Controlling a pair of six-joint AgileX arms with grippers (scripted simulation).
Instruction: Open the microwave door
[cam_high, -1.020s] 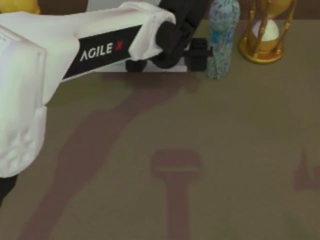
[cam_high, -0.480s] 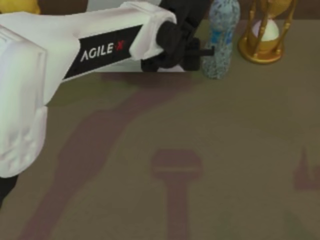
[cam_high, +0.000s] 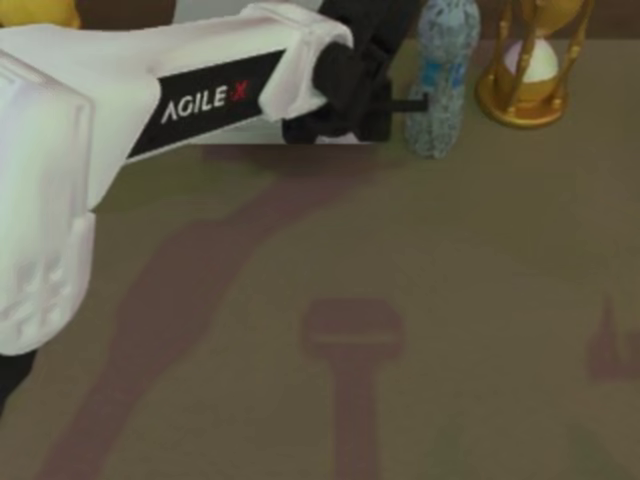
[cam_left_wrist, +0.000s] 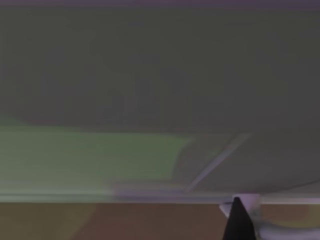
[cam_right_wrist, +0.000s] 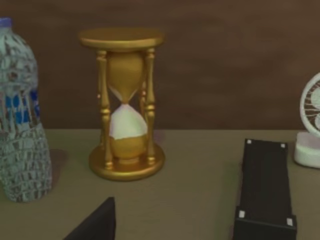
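Claw (cam_high: 400, 103) of left arm, marginally retracted

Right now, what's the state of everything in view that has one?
Microwave door: open or shut, cannot tell.
Left end effector: at the microwave front, beside the bottle.
Water bottle: upright.
Hourglass: upright, sand heaped in lower bulb.
Black box: lying flat.
Right end effector: idle, low over the table.

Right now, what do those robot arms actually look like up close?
From above, the left arm is a chunky white shell bearing a black stripe with white "AGILE" lettering and a red X. It narrows into a black wrist and the left gripper, also black. A dark, pointed fingertip shows in its own wrist view. Of the right arm, only a black gripper corner shows.
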